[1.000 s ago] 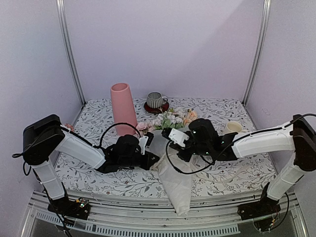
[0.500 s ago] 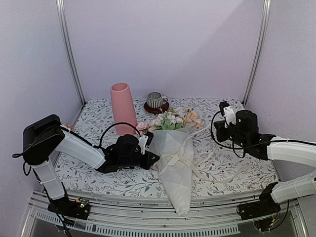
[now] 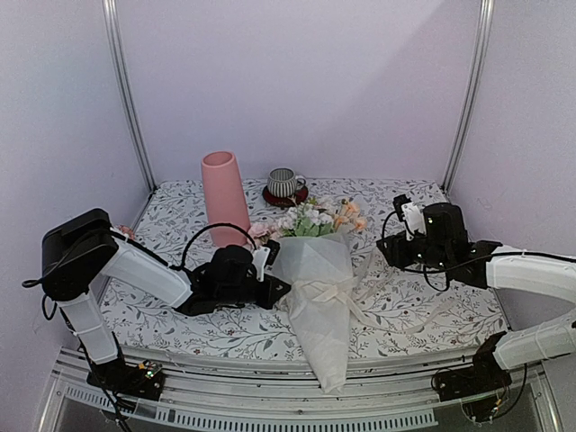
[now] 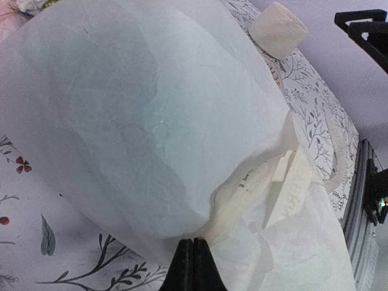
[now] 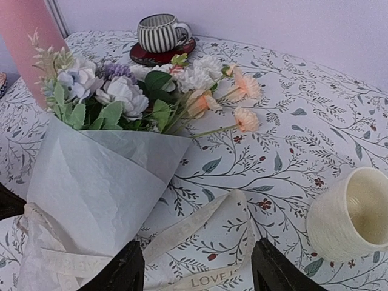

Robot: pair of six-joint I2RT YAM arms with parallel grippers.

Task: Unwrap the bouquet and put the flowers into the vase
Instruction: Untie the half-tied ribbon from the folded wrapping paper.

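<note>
Pink vase (image 3: 223, 193) stands upright, well behind the left gripper (image 4: 193, 259). That one's fingers are pressed together right at the paper of the bouquet (image 3: 317, 292), prob to pin it. Can't tell if a fold's nipped. Bouquet lies flat btwn both grippers, long axis near-to-far, blooms pointing away, narrow tip toward the bases. Right gripper (image 5: 197, 264) is spread apart, ribbon (image 5: 200, 225) lying slack below its fingers, holding nothing.
</note>
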